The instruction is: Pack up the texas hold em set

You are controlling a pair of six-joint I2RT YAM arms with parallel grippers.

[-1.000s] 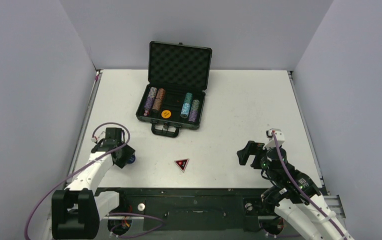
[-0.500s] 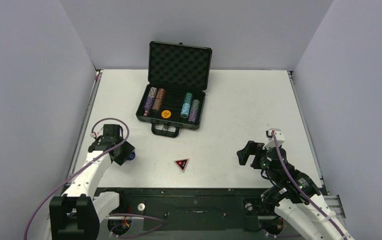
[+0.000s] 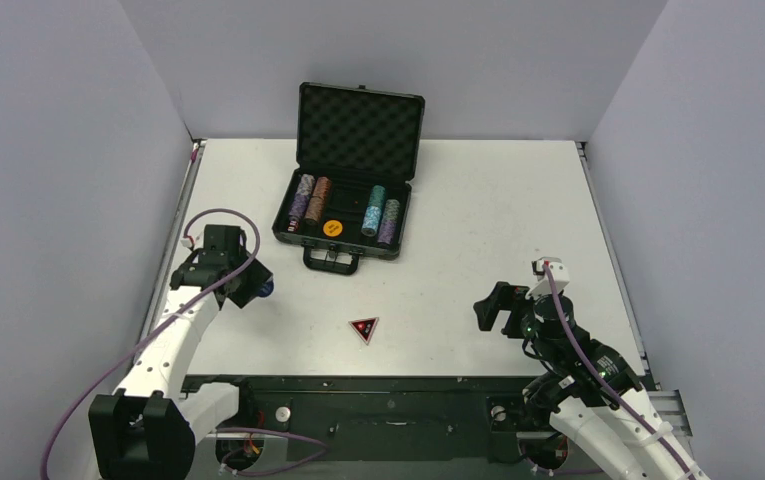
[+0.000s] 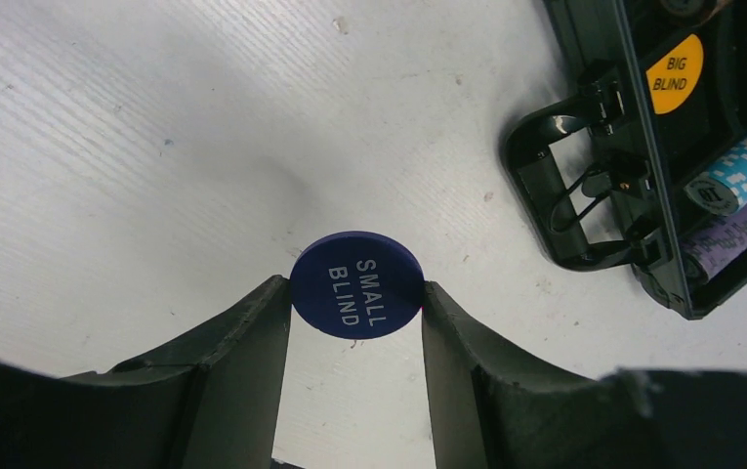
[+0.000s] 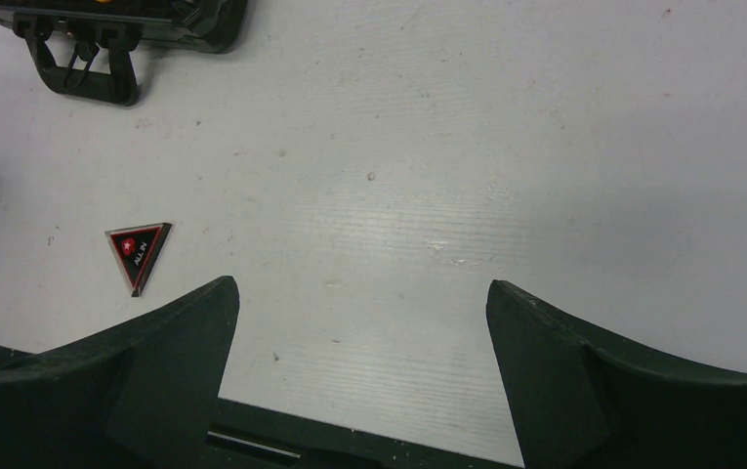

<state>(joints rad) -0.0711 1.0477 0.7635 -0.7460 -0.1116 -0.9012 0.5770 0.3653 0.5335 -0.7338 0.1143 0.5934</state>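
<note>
The blue disc [image 4: 356, 284] is sitting between the fingers of the left hand [image 4: 354, 295], which is clamping it by the edges over the counter [image 3: 478, 220], probably to carry it to the open case [image 3: 360, 128] nearby. The triangle [image 3: 364, 328] is lying on the counter. The right hand [image 5: 361, 293] is hanging wide open, holding nothing.

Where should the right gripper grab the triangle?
Probably by its edges, from straight above: the triangle lies flat and thin on the table, so only its rim offers purchase. One jaw on a straight side, the other on the opposite corner.
</note>
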